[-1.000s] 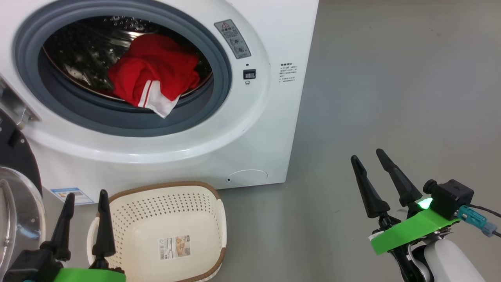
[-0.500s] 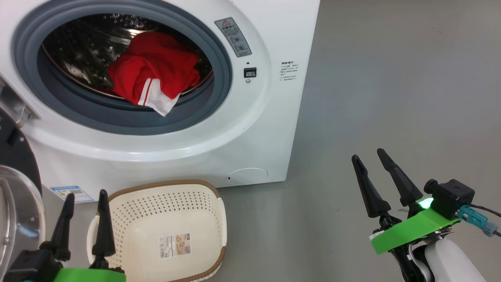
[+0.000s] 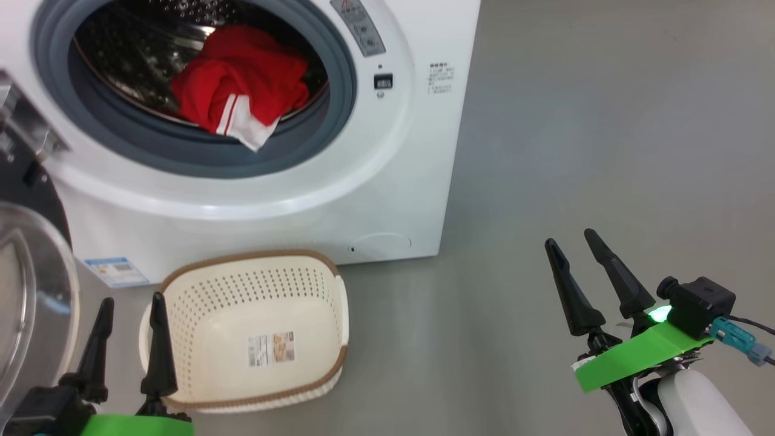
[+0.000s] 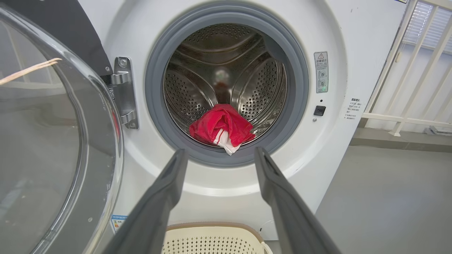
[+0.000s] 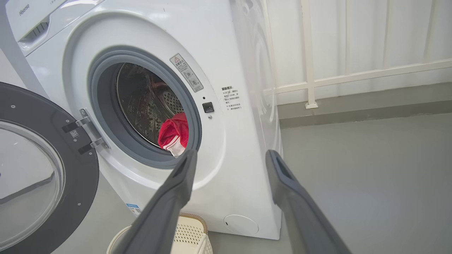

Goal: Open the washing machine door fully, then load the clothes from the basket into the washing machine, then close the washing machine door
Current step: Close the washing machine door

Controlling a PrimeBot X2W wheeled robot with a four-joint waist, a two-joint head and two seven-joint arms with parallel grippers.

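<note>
The white washing machine (image 3: 375, 169) stands with its door (image 5: 39, 165) swung wide to the left on its hinge. Red clothes (image 3: 239, 91) with a white striped panel lie in the steel drum, the white corner hanging onto the grey gasket; the clothes (image 4: 222, 128) show the same way in the left wrist view. The cream basket (image 3: 254, 330) sits on the floor before the machine, with nothing but its label inside. My left gripper (image 3: 130, 306) is open at the basket's near left edge. My right gripper (image 3: 572, 242) is open over bare floor, right of the machine.
Grey floor (image 3: 605, 121) stretches to the right of the machine. A white railing (image 5: 353, 74) and wall stand behind it. The door's clear glass bowl (image 3: 30, 290) bulges at my far left, close to the left arm.
The head view has shifted: the machine and basket sit higher and slightly left in the picture. Both grippers hold their places and stay open. The clothes have not moved.
</note>
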